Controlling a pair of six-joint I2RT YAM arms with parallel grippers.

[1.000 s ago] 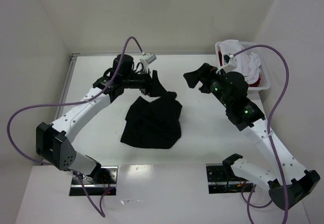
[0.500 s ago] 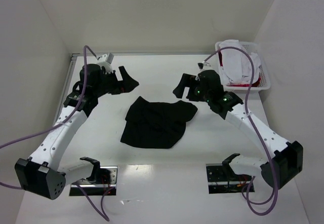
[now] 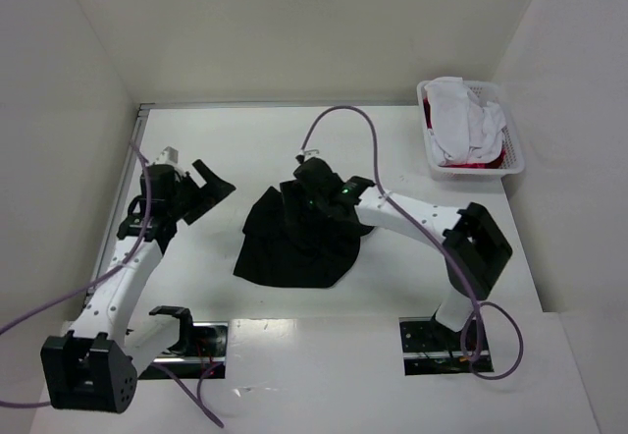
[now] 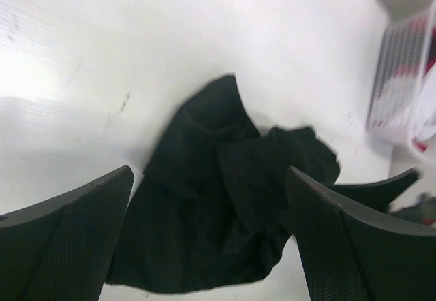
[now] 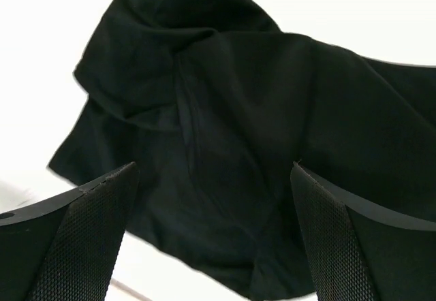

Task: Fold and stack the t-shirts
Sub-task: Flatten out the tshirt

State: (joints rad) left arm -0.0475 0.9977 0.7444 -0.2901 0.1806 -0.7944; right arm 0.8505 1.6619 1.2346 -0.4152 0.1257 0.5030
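The black t-shirt (image 3: 294, 249) lies crumpled and partly folded over itself in the middle of the table. It fills the right wrist view (image 5: 238, 110) and shows further off in the left wrist view (image 4: 218, 206). My right gripper (image 3: 302, 216) hovers open over the shirt's upper part, its jaws (image 5: 214, 171) wide apart and holding nothing. My left gripper (image 3: 208, 196) is open and empty over bare table to the left of the shirt, pointing toward it (image 4: 208, 178). White t-shirts (image 3: 469, 125) and a red one (image 3: 471, 163) lie piled in the basket.
The white lattice basket (image 3: 513, 165) stands at the back right against the wall and shows at the right edge of the left wrist view (image 4: 402, 62). White walls close the table on the left, back and right. Purple cables loop from both arms.
My left gripper has opened fully and pulled back to the left. My right arm has swung from the right side to over the shirt. The shirt's top has slumped.
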